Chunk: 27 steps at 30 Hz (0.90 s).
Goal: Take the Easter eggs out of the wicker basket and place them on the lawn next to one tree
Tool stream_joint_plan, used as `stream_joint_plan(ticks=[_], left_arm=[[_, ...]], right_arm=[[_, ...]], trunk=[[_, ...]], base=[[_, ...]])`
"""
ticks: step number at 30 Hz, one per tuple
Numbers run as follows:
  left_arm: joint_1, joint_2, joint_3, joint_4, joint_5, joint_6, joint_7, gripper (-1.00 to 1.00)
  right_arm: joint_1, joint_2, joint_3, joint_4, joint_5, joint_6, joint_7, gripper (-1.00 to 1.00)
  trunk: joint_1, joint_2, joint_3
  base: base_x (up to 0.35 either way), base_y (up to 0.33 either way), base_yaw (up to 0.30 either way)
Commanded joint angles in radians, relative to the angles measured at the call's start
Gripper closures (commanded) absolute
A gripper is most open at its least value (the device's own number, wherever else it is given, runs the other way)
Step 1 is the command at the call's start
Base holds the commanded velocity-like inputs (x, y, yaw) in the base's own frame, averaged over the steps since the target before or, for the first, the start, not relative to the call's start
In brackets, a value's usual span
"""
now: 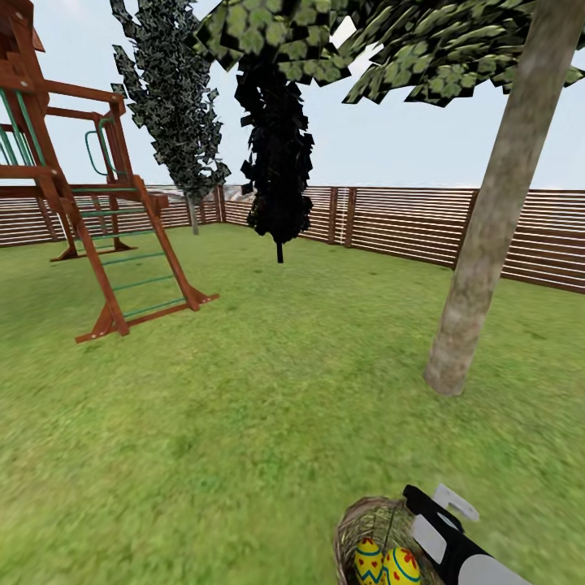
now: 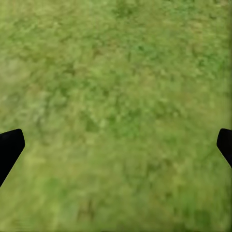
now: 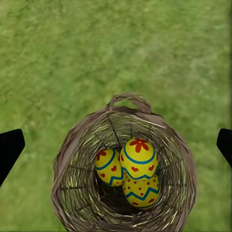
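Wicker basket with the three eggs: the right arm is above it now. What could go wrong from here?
1. The three Easter eggs lie packed together, touching, deep in the wicker basket. The open jaws of the right gripper may pinch two eggs or push one aside.
2. The basket walls are high, so a finger could catch the rim or the loop handle and tip the basket.
3. An egg set down by the tree might roll on the lawn.

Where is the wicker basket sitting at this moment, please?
The wicker basket sits on the lawn at the head view's bottom edge, right of centre, beside the right arm and short of the pale-trunked tree.
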<state>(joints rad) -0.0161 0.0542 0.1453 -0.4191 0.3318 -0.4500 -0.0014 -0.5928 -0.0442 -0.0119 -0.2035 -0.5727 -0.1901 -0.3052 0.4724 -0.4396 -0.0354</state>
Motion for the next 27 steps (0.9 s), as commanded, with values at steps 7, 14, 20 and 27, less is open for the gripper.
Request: stream_joint_plan(ticks=[7, 14, 20, 27], left_arm=[[-0.001, 0.001, 0.0, -0.004, 0.004, -0.003, 0.0, -1.0], [-0.001, 0.0, -0.002, -0.004, 0.004, -0.003, 0.002, -1.0], [-0.001, -0.003, -0.008, -0.022, 0.002, 0.003, -0.002, -1.0], [-0.001, -0.004, -0.01, -0.244, -0.003, 0.297, -0.003, -1.0]], right_arm=[[-0.001, -0.022, 0.0, 0.001, -0.004, -0.003, 0.0, -1.0], [-0.001, -0.036, -0.001, 0.002, -0.005, 0.004, -0.001, -1.0], [-0.001, -0.042, 0.002, 0.005, -0.004, 0.005, -0.002, -1.0], [0.001, -0.044, 0.017, 0.038, 0.039, 0.004, -0.003, -1.0]], trunk=[[0.027, -0.051, -0.024], [0.054, -0.1, -0.046], [0.077, -0.142, -0.065], [0.104, -0.191, -0.087]], base=[[0.0, 0.0, 0.0], [0.0, 0.0, 0.0], [0.0, 0.0, 0.0], [0.0, 0.0, 0.0]])
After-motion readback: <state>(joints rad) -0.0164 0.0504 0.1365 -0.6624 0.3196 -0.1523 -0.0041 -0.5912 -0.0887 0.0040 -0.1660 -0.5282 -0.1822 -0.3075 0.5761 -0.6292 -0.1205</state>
